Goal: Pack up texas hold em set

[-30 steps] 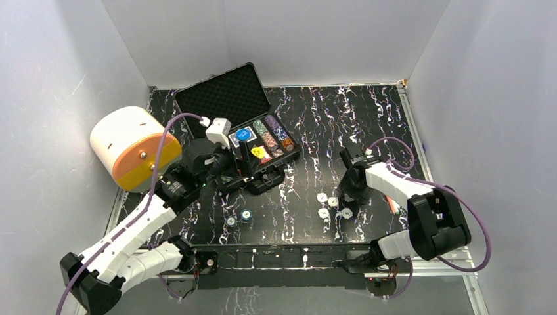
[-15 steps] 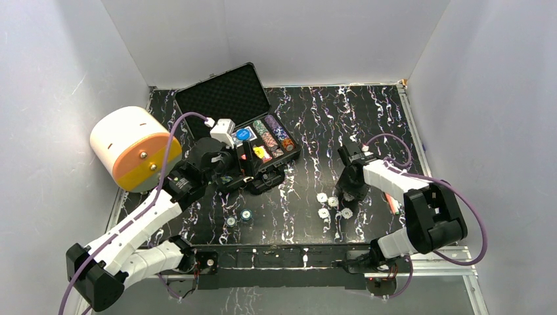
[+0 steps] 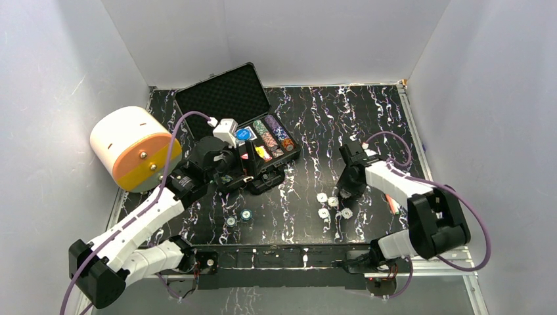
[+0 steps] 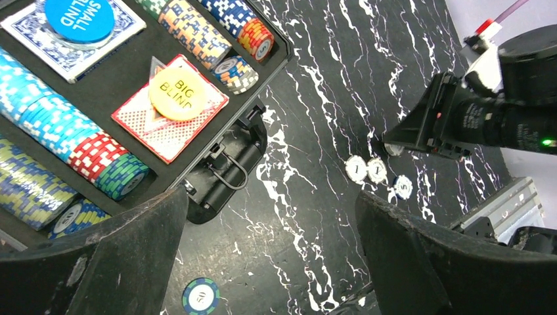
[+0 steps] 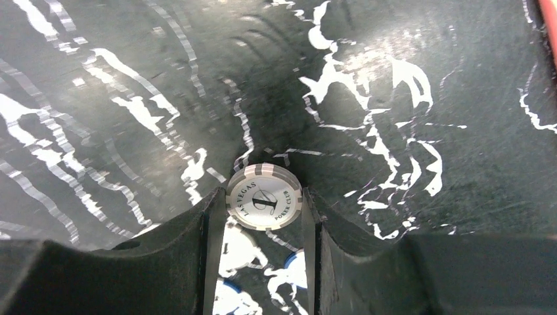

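Observation:
The black case [image 3: 263,172] lies open at back left, its foam lid [image 3: 223,96] raised. Its tray holds rows of chips [image 4: 46,125], a card deck [image 4: 26,29] under a blue button, and the yellow button [image 4: 177,94] on a red deck. My left gripper [image 3: 247,163] hovers over the case's front edge, open and empty [image 4: 269,262]. My right gripper [image 3: 347,186] is shut on a white poker chip [image 5: 264,197], held just above several loose white chips [image 3: 323,212]. Two more chips [image 3: 246,214] lie near the front.
A big white-and-orange cylinder [image 3: 134,147] lies left of the case, close to my left arm. A thin orange pen [image 3: 392,203] lies beside my right arm. White walls enclose the table on three sides. A metal rail [image 3: 282,252] runs along the near edge.
My left gripper has barely moved and is still over the case's front edge. My right gripper has shifted slightly back, away from the loose chips.

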`<move>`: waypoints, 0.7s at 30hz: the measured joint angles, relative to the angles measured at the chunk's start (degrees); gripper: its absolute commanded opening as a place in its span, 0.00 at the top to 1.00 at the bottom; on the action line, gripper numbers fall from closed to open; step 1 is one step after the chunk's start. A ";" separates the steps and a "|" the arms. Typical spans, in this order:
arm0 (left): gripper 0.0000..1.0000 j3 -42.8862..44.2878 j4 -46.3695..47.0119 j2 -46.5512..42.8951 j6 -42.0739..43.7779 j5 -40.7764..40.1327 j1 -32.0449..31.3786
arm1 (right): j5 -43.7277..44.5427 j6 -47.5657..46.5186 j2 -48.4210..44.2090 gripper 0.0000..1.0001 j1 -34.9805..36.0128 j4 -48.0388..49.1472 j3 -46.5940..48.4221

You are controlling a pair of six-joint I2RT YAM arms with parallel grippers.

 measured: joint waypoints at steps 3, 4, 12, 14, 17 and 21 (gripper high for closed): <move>0.02 0.00 0.55 1.18 -0.37 1.40 0.00 | -2.82 0.04 -4.13 0.61 0.07 0.44 0.00; 0.02 0.00 0.68 1.49 -0.57 1.79 0.00 | -4.02 0.22 -5.88 0.61 0.11 0.85 0.09; 0.02 -0.02 3.39 2.08 -2.75 5.68 0.00 | -12.46 9.09 -12.63 0.61 4.00 7.30 2.75; 0.02 -0.13 5.14 2.45 -3.43 7.41 0.00 | -13.40 12.61 -12.87 0.61 6.67 9.49 2.84; 0.05 -0.87 7.63 3.69 -4.48 9.94 0.00 | -13.88 18.16 -12.85 0.61 11.10 12.41 3.02; 0.21 -2.03 9.90 6.27 -5.84 12.79 0.00 | -13.81 24.72 -12.04 0.61 15.91 15.15 4.87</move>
